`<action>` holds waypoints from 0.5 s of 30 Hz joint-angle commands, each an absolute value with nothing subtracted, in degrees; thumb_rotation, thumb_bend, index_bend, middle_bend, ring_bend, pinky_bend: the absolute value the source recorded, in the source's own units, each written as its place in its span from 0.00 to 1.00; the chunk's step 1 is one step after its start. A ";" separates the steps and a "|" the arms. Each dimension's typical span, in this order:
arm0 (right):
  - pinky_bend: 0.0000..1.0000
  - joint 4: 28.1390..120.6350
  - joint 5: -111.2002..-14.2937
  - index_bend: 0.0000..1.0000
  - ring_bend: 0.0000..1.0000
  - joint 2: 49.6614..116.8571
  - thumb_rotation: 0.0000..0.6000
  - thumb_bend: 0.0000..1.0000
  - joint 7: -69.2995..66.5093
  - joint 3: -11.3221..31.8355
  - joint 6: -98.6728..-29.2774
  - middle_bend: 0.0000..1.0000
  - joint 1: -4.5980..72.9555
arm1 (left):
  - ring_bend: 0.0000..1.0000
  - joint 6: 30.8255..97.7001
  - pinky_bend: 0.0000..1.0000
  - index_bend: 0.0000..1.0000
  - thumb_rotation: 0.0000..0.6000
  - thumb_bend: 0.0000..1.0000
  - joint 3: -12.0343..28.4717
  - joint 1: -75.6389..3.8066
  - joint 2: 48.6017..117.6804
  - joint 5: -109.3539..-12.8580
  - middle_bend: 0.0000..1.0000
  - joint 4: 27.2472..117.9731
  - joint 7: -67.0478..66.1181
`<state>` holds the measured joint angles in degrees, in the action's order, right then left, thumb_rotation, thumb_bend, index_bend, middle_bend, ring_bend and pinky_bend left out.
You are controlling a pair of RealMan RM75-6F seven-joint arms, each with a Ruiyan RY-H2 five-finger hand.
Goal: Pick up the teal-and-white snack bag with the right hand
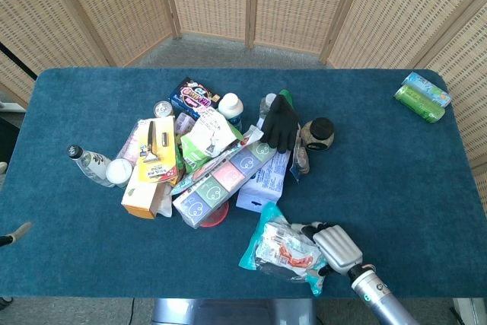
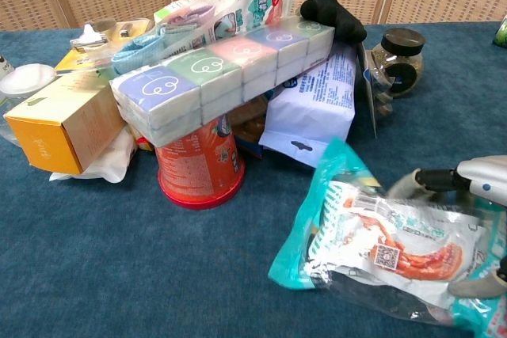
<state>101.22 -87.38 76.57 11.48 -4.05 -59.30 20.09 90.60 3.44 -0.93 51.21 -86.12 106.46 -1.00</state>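
The teal-and-white snack bag (image 1: pixel 280 250) with orange contents lies near the table's front edge, crumpled and tilted up on its far side; in the chest view the bag (image 2: pixel 372 237) rises off the cloth. My right hand (image 1: pixel 332 247) grips the bag's right end, fingers curled over the top and thumb below; in the chest view the right hand (image 2: pixel 467 195) shows at the right edge with fingers over the bag. My left hand just shows at the left edge of the head view.
A heap of goods fills the table centre: tissue multipack (image 2: pixel 222 77), red cup (image 2: pixel 198 164), blue-white pouch (image 2: pixel 313 108), orange box (image 2: pixel 63 120), black glove (image 1: pixel 280 121), dark jar (image 1: pixel 318 133). Two green cans (image 1: pixel 420 97) lie at the far right.
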 commanded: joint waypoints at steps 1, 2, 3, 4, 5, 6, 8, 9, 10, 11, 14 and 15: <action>0.73 100.68 -88.13 0.48 0.58 76.93 1.00 0.24 10.62 -4.29 -59.95 0.76 20.08 | 0.00 90.63 0.00 0.04 1.00 0.00 3.46 -0.91 51.21 -86.09 0.00 106.47 -0.99; 0.74 100.78 -88.27 0.49 0.59 76.85 1.00 0.25 10.33 -4.28 -60.15 0.77 20.09 | 0.00 90.63 0.00 0.04 1.00 0.00 3.48 -0.92 51.21 -86.04 0.00 106.46 -1.00; 0.75 100.95 -88.43 0.49 0.60 76.70 1.00 0.25 10.15 -4.26 -60.35 0.78 20.10 | 0.00 90.63 0.00 0.04 1.00 0.00 3.50 -0.92 51.21 -86.02 0.00 106.46 -1.00; 0.75 101.30 -88.68 0.50 0.60 76.42 1.00 0.26 10.12 -4.18 -60.76 0.78 20.10 | 0.00 90.62 0.00 0.04 1.00 0.00 3.51 -0.93 51.22 -86.00 0.00 106.45 -0.98; 0.76 101.63 -89.00 0.50 0.61 76.19 1.00 0.27 10.12 -4.09 -61.23 0.79 20.07 | 0.00 90.59 0.00 0.04 1.00 0.00 3.51 -0.95 51.23 -85.98 0.00 106.45 -0.98; 0.77 102.03 -89.29 0.50 0.61 75.89 1.00 0.27 10.14 -4.01 -61.71 0.80 20.02 | 0.00 90.56 0.00 0.04 1.00 0.00 3.50 -0.96 51.22 -85.99 0.00 106.45 -0.96; 0.78 103.38 -89.82 0.51 0.63 74.90 1.00 0.27 10.52 -3.77 -62.91 0.81 19.84 | 0.00 90.52 0.00 0.04 1.00 0.00 3.48 -0.98 51.19 -86.04 0.00 106.45 -0.90; 0.78 104.10 -89.98 0.51 0.63 74.33 1.00 0.28 10.75 -3.60 -63.44 0.81 19.77 | 0.00 90.53 0.00 0.04 1.00 0.00 3.47 -0.97 51.17 -86.07 0.00 106.45 -0.85; 0.78 105.14 -90.24 0.51 0.63 73.48 1.00 0.28 11.15 -3.36 -64.17 0.81 19.68 | 0.00 90.60 0.00 0.04 1.00 0.00 3.47 -0.95 51.14 -86.11 0.00 106.47 -0.73; 0.78 105.91 -90.43 0.51 0.63 72.82 1.00 0.28 11.44 -3.16 -64.75 0.81 19.61 | 0.00 90.66 0.00 0.04 1.00 0.00 3.48 -0.92 51.11 -86.12 0.00 106.46 -0.64; 0.78 108.39 -90.81 0.51 0.63 70.53 1.00 0.28 12.43 -2.33 -66.61 0.81 19.36 | 0.00 90.83 0.00 0.04 1.00 0.00 3.49 -0.84 50.97 -86.20 0.00 106.49 -0.31; 0.78 109.39 -90.75 0.51 0.63 69.61 1.00 0.28 12.63 -1.95 -67.21 0.81 19.29 | 0.00 90.88 0.00 0.04 1.00 0.00 3.48 -0.80 50.91 -86.24 0.00 106.51 -0.16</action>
<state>108.23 -90.54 70.72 12.07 -2.57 -66.27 19.49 90.85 3.48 -0.82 50.94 -86.22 106.50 -0.19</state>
